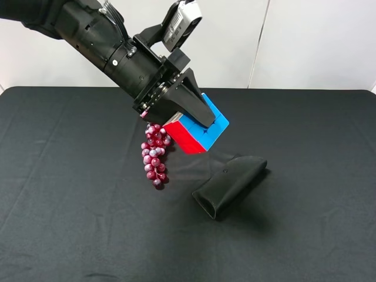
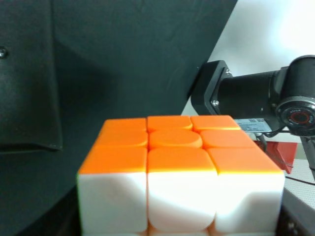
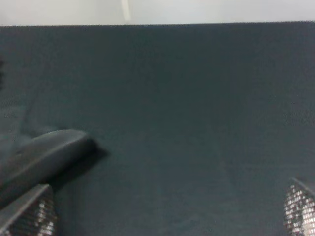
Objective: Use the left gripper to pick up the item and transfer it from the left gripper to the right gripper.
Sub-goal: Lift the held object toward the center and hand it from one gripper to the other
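- The desk (image 1: pixel 70 223), covered in black cloth, lies under both tools and carries everything loose.
- The left arm (image 1: pixel 100 35), black and jointed, slants down from behind the left tool, with a grey camera box (image 1: pixel 181 23) on its wrist just above the fingers.
- The left tool (image 1: pixel 194 124) is pinching the puzzle cube (image 1: pixel 191 136). One black finger lies across the cube's blue face; the opposite finger is hidden behind the cube.
- The puzzle cube sits between the left tool's fingers, tilted and held up off the desk. The high view shows its blue and red faces; the left wrist view shows orange and white faces filling the space right in front of the tool.
- The right arm (image 2: pixel 251 96), thick and black with a pale label sticker, is well beyond the cube from the left tool, past the desk's edge.
- The black pouch (image 1: pixel 230 183) lies flat on the desk, below and ahead of the left tool's fingertips. It is also ahead of the right tool, off toward one finger.
- The right tool (image 3: pixel 165 211) is spread wide over bare cloth, only its two textured fingertips (image 3: pixel 29 211) showing, nothing between them.
- The bunch of dark-red grapes (image 1: pixel 155 155) lies on the desk just beneath the left tool. I cannot tell whether it touches the tool or the cube.
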Available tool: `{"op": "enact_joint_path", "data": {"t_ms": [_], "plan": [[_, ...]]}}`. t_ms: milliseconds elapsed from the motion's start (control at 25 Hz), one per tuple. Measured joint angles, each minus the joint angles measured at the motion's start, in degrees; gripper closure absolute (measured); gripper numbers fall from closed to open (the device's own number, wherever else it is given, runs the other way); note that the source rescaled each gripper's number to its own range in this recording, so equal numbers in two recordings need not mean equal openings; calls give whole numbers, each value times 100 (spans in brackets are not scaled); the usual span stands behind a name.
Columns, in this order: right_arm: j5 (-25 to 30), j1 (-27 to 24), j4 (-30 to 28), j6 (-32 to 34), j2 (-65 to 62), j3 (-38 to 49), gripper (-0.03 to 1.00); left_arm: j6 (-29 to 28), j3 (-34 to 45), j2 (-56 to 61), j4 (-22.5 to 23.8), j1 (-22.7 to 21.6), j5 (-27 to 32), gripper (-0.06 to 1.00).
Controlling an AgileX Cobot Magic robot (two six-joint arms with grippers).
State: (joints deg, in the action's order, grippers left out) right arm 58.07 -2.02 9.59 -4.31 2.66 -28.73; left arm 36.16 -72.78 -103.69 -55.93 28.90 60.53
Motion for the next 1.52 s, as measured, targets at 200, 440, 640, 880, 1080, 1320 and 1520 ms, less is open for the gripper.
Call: {"op": "enact_joint_path", "data": {"t_ms": [200,440,640,880,1080,1320,1520], "plan": [[-291,62,554,-890,821,-444,-3,36,0,0,-174,0,0,94],[-723,1040,878,-1521,1488,-706,-3,96,0,0,-299,0,0,94],[-924,2033,878,-1636,2126,-725,-3,98,0,0,-406,0,-5,94],[-1410,2923,878,-1848,2973,-734,-3,103,0,0,-499,0,-43,94],[-1721,3524,878,-2007,3701,-863,-3,103,0,0,-524,0,-138,94],[-1830,4067,632,-2032,4614,-1556,-3,97,0,0,-524,0,-218,94],[-1870,4353,440,-2032,5194,-1901,-3,78,0,0,-524,0,-273,94]]}}
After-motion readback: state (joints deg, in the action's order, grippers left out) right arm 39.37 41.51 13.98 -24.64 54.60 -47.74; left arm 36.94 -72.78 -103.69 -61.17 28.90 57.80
